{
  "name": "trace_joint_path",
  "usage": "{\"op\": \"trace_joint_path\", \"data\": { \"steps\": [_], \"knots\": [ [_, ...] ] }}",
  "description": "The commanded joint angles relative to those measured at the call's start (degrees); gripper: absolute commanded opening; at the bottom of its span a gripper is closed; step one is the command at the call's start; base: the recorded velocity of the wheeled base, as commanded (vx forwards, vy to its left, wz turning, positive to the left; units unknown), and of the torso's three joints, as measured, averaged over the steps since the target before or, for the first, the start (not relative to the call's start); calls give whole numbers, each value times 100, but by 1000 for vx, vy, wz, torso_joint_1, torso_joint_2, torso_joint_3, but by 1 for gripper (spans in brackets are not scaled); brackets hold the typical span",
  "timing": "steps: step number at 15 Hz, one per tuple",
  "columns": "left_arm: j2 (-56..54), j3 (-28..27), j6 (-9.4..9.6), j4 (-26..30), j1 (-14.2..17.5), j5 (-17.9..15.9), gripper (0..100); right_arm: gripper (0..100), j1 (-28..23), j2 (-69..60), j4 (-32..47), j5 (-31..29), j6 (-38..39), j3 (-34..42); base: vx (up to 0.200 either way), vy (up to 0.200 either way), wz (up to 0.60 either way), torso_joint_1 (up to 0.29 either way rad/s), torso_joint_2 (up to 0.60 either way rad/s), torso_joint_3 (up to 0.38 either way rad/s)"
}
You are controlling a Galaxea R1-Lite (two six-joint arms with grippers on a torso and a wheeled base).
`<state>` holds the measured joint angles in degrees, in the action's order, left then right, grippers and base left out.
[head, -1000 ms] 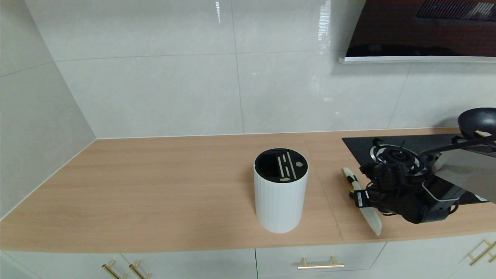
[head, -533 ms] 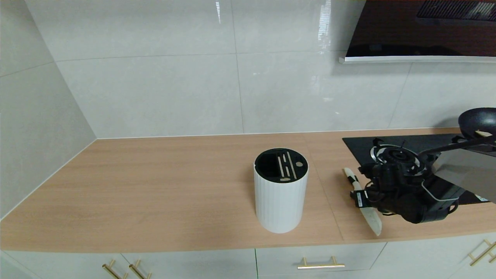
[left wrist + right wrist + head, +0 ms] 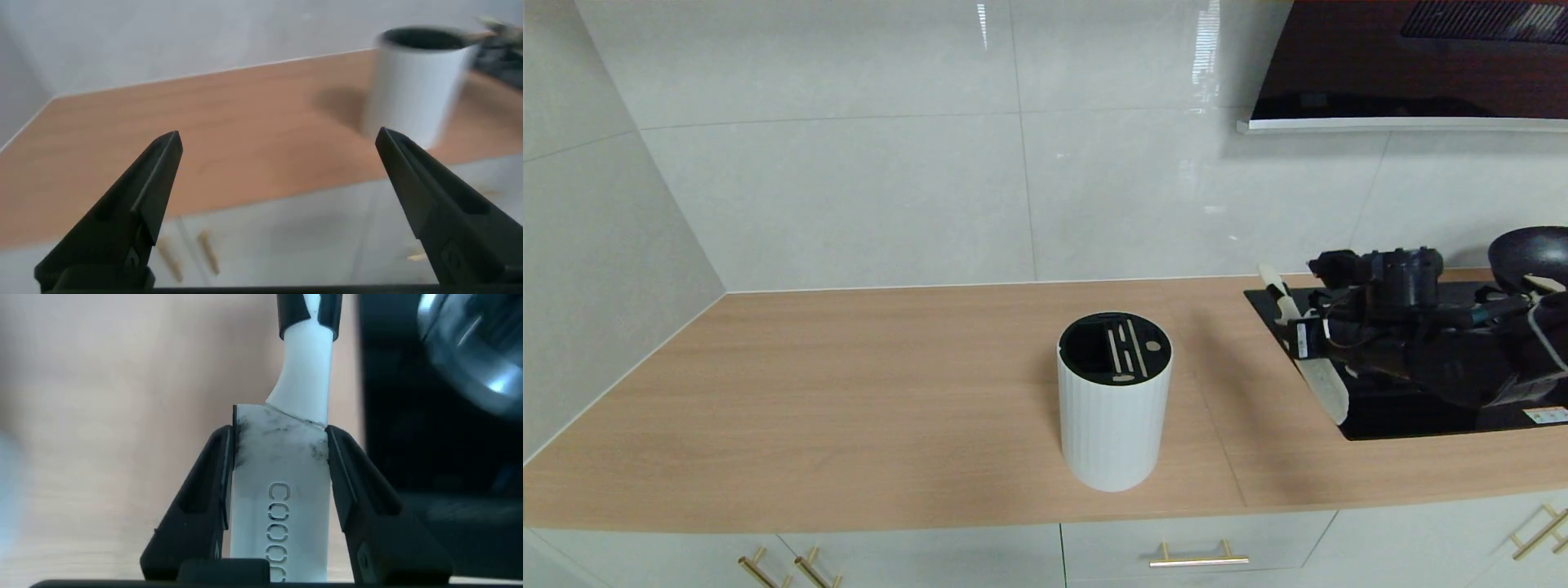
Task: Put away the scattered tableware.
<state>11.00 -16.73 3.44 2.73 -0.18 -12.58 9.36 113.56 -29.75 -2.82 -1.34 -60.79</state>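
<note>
Glossy pale wall tiles (image 3: 849,163) back a warm wood-grain countertop (image 3: 890,392), with a dark range hood (image 3: 1405,65) above a black glass cooktop (image 3: 1388,420) and a black pan (image 3: 1527,253) at the far right. The task looks to be at an early stage. The knife (image 3: 1319,380) is off the counter but not yet stowed, held in the air over the near-left corner of the cooktop, well apart from the holder (image 3: 1114,416). The right gripper (image 3: 1311,336) has its jaws clamped across the width of the blade just below the handle. What seems left is carrying the knife across and lowering it into a slot. The knife is matte white with a black band on the handle, a row of small oval cut-outs in the blade and grey smudges near its heel. The holder is an upright white ribbed cylinder with a black top cut by one wide opening and several narrow slits, all empty. The left gripper (image 3: 278,139) hangs in front of the cabinets, its dark tapered fingers spread wide on nothing.
</note>
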Motion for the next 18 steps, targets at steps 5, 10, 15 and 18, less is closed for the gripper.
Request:
{"op": "trace_joint_path", "data": {
  "steps": [5, 10, 15, 18],
  "knots": [
    [5299, -2959, -616, -669, -1282, -869, 100, 0, 1252, -1424, 707, -281, 108, -679, 0, 0, 0, 0, 0, 0],
    [7821, -3267, -2066, -3815, -2574, -500, 100, 0, 2184, -1538, 672, -712, 284, -293, 0, 0, 0, 0, 0, 0],
    [8797, -3539, -3279, -4808, -2979, -245, 100, 0, 3406, -1626, 558, -1626, 653, -161, 0, 0, 0, 0, 0, 0],
    [8894, -3979, -4105, -4773, -3093, -245, 100, 0, 3740, -1635, 285, -1740, 670, 33, 0, 0, 0, 0, 0, 0]
  ]
}}
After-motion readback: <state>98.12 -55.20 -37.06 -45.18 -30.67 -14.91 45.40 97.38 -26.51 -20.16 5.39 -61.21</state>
